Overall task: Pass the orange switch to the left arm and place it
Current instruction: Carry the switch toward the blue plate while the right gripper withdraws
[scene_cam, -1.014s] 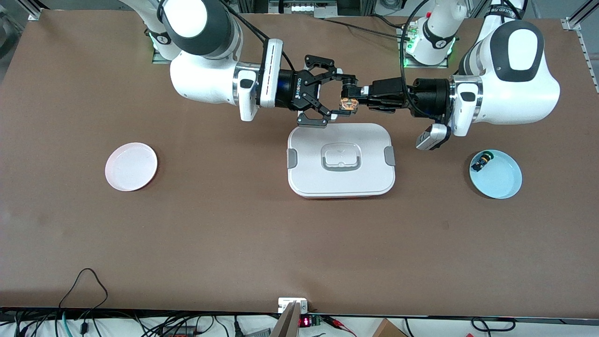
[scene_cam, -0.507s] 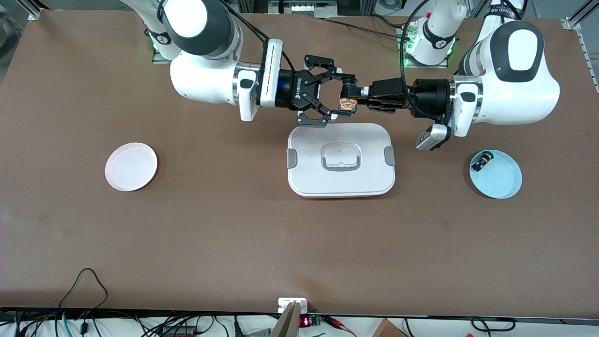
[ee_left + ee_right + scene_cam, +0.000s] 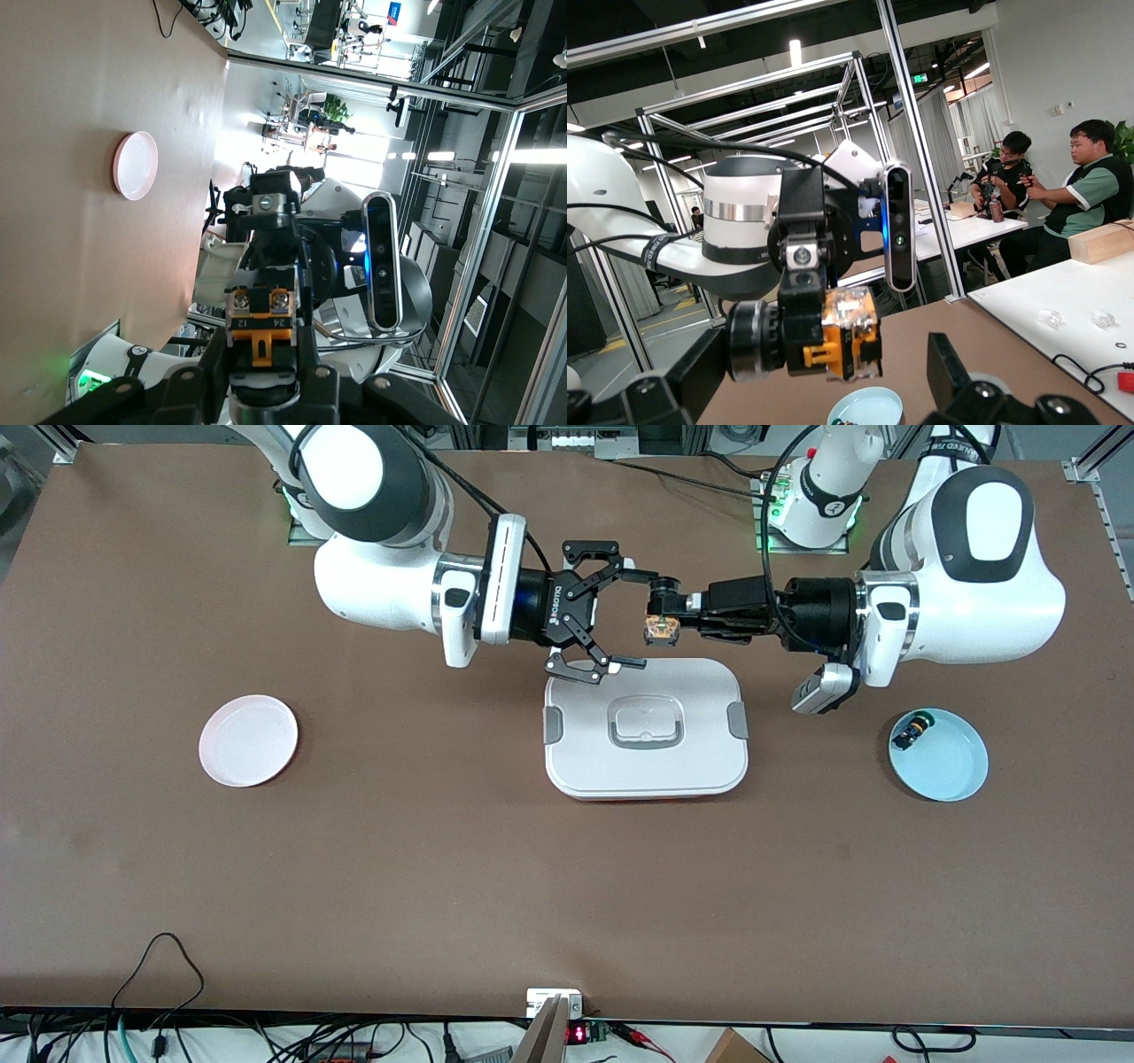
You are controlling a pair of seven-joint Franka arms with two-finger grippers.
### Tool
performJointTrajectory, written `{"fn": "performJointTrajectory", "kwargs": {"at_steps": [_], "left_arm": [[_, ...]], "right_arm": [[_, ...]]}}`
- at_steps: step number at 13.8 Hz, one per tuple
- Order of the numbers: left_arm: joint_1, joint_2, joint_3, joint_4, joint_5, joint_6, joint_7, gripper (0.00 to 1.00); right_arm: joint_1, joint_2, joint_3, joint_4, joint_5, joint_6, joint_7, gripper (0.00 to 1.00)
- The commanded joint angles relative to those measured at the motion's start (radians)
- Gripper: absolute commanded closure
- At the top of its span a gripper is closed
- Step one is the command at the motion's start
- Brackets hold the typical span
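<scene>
Orange switch (image 3: 661, 631) pinched in the left gripper (image 3: 666, 615), up in the air over the table just past the box (image 3: 646, 727) edge.

Shows as a tiny black cylinder ending in an orange-amber block — clear-topped, with two screw heads and small printed numbers visible in the left wrist view (image 3: 260, 312); seen side-on in the right wrist view (image 3: 843, 341), black barrel toward the holding fingers, amber block outward. Clamped by the left gripper's jaws, pressed together on the black body. Facing it, the right gripper (image 3: 633, 618) with fingers spread wide, apart from the switch — one fingertip (image 3: 631, 662) over the box's rim. Below, white lidded box with grey clips resting on the table between a pink plate (image 3: 248, 740) toward the right arm's end and a blue plate (image 3: 939, 755) toward the left arm's end, the latter holding another small switch (image 3: 912, 731).
</scene>
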Motion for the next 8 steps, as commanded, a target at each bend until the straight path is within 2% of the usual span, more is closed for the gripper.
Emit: {"fn": "performJointTrajectory", "kwargs": {"at_steps": [1, 2, 4, 8], "left_arm": [[0.022, 0.013, 0.000, 0.024, -0.012, -0.015, 0.021, 0.76], [0.026, 0.009, 0.000, 0.024, -0.012, -0.017, 0.016, 0.76], [0.040, 0.005, 0.002, 0.024, -0.012, -0.041, 0.013, 0.76], [0.080, 0.008, 0.002, 0.024, -0.012, -0.080, 0.016, 0.76]], "right_arm": [[-0.069, -0.006, 0.007, 0.012, -0.011, -0.091, 0.023, 0.00], [-0.095, -0.009, 0.007, 0.007, -0.020, -0.131, 0.023, 0.00], [-0.176, -0.009, 0.007, 0.004, -0.098, -0.259, 0.034, 0.00], [-0.393, -0.007, 0.007, 0.014, -0.350, -0.620, 0.144, 0.00]]}}
